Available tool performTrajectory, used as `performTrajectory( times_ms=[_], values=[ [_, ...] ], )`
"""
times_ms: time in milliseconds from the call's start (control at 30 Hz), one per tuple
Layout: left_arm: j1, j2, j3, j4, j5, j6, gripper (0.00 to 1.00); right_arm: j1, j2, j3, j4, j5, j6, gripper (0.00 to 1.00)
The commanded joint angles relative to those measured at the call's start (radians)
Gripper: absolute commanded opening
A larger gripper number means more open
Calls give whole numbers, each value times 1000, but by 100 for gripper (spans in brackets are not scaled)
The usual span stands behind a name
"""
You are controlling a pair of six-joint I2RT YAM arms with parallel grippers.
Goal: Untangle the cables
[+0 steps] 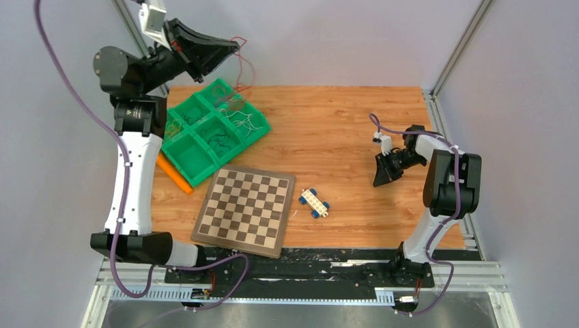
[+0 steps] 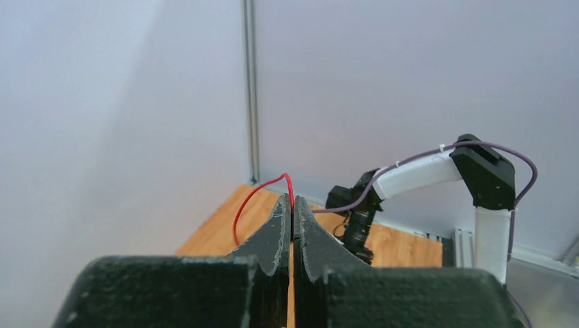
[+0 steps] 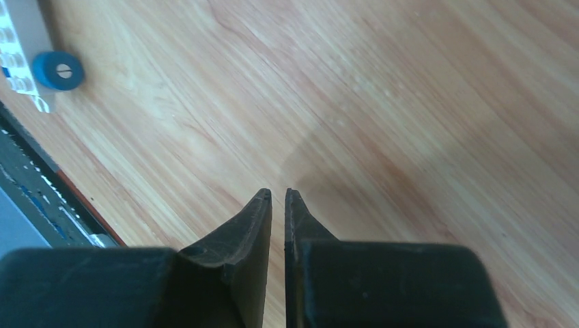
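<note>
A thin red cable (image 1: 244,65) hangs from my left gripper (image 1: 235,46), which is raised high over the back left of the table. In the left wrist view the jaws are pressed together on that red cable (image 2: 256,191), and it loops out of the tips of my left gripper (image 2: 292,201). More cables (image 1: 239,117), white, dark and yellowish, lie in the compartments of a green tray (image 1: 198,179) below. My right gripper (image 1: 379,181) hovers low over bare wood at the right. Its tips (image 3: 278,195) stand a narrow gap apart with nothing between them.
A chessboard (image 1: 244,210) lies at the front left, with a white toy car with blue wheels (image 1: 315,203) to its right. The same toy car (image 3: 20,55) shows at the upper left of the right wrist view. An orange strip (image 1: 174,176) lies beside the tray.
</note>
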Motion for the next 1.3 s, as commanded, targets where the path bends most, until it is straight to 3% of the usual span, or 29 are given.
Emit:
performTrajectory(
  times_ms=[0,133,300,500,700,900,1067,1267],
  values=[
    [51,6,72,29,18,-44,0,-13,-10,6,27,35,-48,12],
    [120,-39,32,-48,8,0,0,-13,-26,23,24,18,-30,13],
    [306,-135,-97,-192,27,107,0,-14,-51,40,10,1,-23,18],
    [463,-245,-281,-378,96,261,0,-14,-85,45,-12,-23,-29,43],
    [515,-286,-399,-648,112,532,0,-13,-84,58,-23,-41,-17,56],
    [567,-222,-428,-821,-51,735,0,-13,-100,72,-31,-65,0,66],
    [584,-184,-477,-873,-110,878,0,-14,-115,72,-32,-66,4,68],
    [587,-133,-552,-784,-191,931,0,-13,-127,59,-36,-61,7,68]
  ],
)
